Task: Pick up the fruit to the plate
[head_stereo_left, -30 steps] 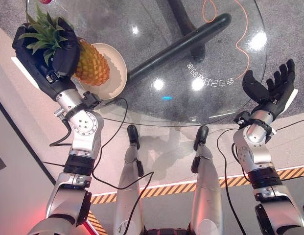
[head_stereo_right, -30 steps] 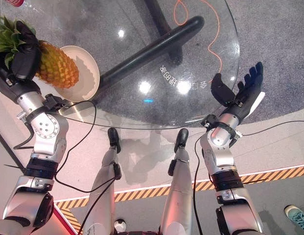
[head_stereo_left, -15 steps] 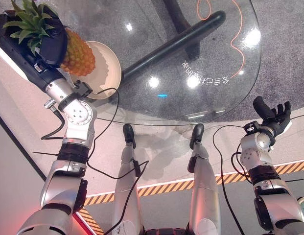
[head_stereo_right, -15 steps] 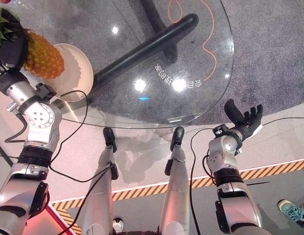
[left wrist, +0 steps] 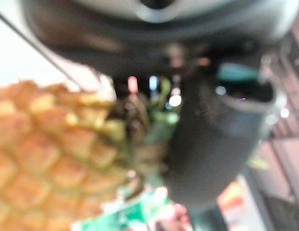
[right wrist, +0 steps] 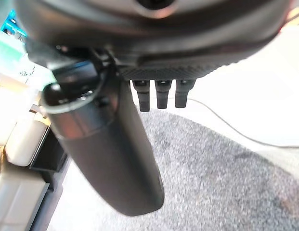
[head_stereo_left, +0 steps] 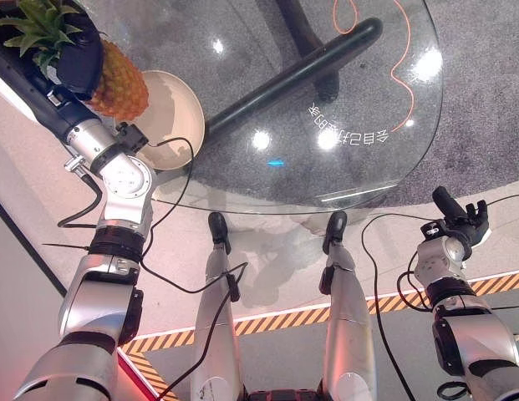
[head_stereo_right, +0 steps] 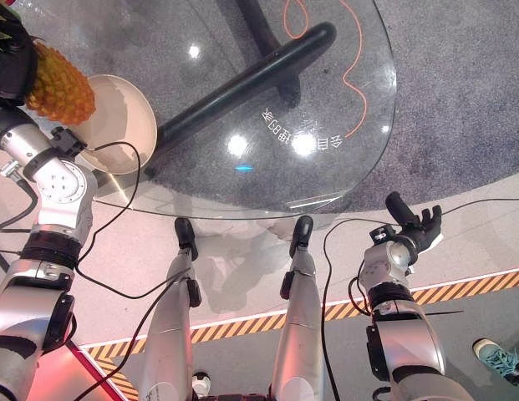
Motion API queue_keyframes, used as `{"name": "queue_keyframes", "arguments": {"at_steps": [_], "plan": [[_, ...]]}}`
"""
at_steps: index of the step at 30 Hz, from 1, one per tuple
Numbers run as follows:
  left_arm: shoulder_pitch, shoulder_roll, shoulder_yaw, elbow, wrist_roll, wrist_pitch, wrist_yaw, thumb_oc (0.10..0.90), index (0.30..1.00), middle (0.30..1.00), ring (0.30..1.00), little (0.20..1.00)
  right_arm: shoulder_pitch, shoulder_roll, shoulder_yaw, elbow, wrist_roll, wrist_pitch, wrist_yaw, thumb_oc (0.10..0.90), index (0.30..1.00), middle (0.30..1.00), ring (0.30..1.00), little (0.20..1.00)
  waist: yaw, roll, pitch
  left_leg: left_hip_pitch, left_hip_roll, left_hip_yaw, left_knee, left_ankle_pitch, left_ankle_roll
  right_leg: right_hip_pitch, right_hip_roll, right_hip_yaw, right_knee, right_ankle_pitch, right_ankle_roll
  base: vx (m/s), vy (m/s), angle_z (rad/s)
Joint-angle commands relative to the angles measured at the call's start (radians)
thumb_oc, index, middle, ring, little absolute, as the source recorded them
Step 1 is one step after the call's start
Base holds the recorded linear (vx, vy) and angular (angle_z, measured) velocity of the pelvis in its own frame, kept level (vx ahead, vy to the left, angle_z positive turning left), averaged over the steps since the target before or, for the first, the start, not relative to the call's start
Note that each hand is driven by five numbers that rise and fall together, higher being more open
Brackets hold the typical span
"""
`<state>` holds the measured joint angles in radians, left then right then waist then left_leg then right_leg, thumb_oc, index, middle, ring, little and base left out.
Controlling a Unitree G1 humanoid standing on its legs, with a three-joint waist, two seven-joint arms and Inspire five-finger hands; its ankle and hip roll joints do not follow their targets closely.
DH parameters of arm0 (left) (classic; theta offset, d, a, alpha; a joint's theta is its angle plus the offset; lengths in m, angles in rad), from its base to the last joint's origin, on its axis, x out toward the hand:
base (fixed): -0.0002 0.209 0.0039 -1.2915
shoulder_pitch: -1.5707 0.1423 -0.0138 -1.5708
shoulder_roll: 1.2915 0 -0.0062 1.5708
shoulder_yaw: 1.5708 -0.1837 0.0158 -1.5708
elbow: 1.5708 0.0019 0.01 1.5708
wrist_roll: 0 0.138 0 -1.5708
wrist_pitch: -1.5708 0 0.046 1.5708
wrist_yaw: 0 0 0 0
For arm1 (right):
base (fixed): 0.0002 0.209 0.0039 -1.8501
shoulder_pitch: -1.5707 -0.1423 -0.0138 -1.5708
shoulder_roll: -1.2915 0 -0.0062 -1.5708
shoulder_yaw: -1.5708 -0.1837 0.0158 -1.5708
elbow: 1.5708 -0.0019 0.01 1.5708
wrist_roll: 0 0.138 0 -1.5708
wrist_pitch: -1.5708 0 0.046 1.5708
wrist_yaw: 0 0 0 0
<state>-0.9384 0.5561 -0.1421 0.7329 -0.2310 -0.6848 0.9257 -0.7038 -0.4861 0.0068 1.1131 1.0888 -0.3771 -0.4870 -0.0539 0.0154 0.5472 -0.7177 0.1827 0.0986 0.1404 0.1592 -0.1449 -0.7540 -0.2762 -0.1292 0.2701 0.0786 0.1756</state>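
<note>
A yellow pineapple point(head_stereo_left: 119, 82) with a green crown hangs tilted over the left rim of a cream plate point(head_stereo_left: 182, 117), and I cannot tell whether its tip touches the plate. My left hand point(head_stereo_left: 73, 60) is shut on the pineapple's top, just under the leaves. Up close, the left wrist view shows the pineapple point(left wrist: 38, 159) beside the thumb point(left wrist: 212, 144). The plate point(head_stereo_right: 121, 129) stands at the left edge of the glass table. My right hand point(head_stereo_left: 460, 221) hangs open off the table's near right side, holding nothing. Its thumb point(right wrist: 110, 144) stands straight.
The round glass table point(head_stereo_left: 368, 180) lets a black base bar point(head_stereo_left: 292, 75) and an orange cable point(head_stereo_left: 401, 67) on the grey floor show through. Yellow-black striped tape point(head_stereo_left: 267, 317) runs across the floor nearer to me. A person's shoe point(head_stereo_right: 497, 351) is at the lower right.
My right hand has dropped from the table's right edge to below and outside the rim. The left hand still holds the pineapple, now more over the plate's left rim.
</note>
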Motion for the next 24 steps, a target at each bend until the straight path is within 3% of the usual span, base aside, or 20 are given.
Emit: {"name": "queue_keyframes", "arguments": {"at_steps": [1,24], "plan": [[-0.175,0.127,0.001,-0.019,0.015,-0.136,0.053,0.1,0.3,0.3,0.3,0.2,0.004,-0.1,-0.039,0.038,0.042,-0.037,0.011,0.8,0.9,0.9,0.9,0.9,0.033,-0.059,-0.027,-0.031,-0.002,-0.01,0.107,-0.077,0.005,0.022,0.023,-0.064,-0.037,0.024,-0.007,0.0,0.0,0.0],[-0.232,0.106,-0.001,0.11,-0.109,-0.22,0.069,0.1,0.3,0.3,0.3,0.2,-0.035,-0.073,-0.004,0.039,0.051,-0.063,0.055,0.8,0.9,0.9,0.9,0.9,0.018,-0.086,-0.027,-0.052,0.001,-0.015,0.116,-0.093,0.008,0.006,0.046,-0.061,-0.036,0.013,-0.014,0.0,0.0,0.0]]}}
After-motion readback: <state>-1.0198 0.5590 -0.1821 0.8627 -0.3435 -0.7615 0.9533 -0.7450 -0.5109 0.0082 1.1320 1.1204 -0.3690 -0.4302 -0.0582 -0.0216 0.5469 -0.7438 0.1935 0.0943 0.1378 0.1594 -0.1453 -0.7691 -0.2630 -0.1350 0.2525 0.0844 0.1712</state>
